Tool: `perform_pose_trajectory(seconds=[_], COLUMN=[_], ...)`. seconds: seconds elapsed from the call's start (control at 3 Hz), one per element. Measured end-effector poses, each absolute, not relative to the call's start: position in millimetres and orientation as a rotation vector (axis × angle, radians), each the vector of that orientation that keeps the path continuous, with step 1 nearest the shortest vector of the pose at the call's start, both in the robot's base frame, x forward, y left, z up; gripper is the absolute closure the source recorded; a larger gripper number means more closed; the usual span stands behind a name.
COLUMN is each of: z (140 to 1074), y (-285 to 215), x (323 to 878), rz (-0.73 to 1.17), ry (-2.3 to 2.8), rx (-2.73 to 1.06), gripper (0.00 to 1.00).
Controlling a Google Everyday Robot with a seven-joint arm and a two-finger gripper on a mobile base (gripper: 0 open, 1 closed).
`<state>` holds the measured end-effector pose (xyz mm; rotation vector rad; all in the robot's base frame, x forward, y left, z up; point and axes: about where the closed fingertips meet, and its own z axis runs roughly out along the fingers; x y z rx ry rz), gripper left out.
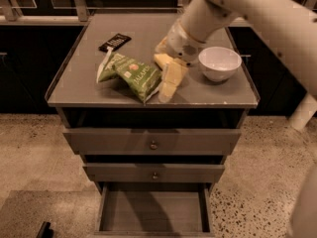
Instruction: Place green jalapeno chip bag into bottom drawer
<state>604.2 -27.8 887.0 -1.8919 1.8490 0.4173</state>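
Observation:
The green jalapeno chip bag [132, 76] lies flat on the left half of the grey cabinet top [74, 86], near its front edge. My gripper [167, 89] hangs from the pale arm that reaches in from the upper right. It points down and to the left, just at the bag's right edge, close to or touching it. It holds nothing that I can see. The bottom drawer [153, 211] is pulled open below, and its plain grey floor is bare.
A small black wrapped bar [115, 42] lies behind the bag. A yellow sponge [159, 59] is partly hidden by my wrist. A white bowl [219, 62] stands to the right of the gripper. The two upper drawers [152, 142] are shut. The floor is speckled.

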Motion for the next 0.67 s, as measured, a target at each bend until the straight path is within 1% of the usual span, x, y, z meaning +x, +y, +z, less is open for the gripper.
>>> perform_pose_trajectory(seconds=[0.33, 0.67], z=[879, 857], y=[35, 66], x=[620, 632], rz=[0.427, 0.465], ry=[1.748, 1.711], rx=[-2.028, -2.094], gripper=[0.00, 0.00])
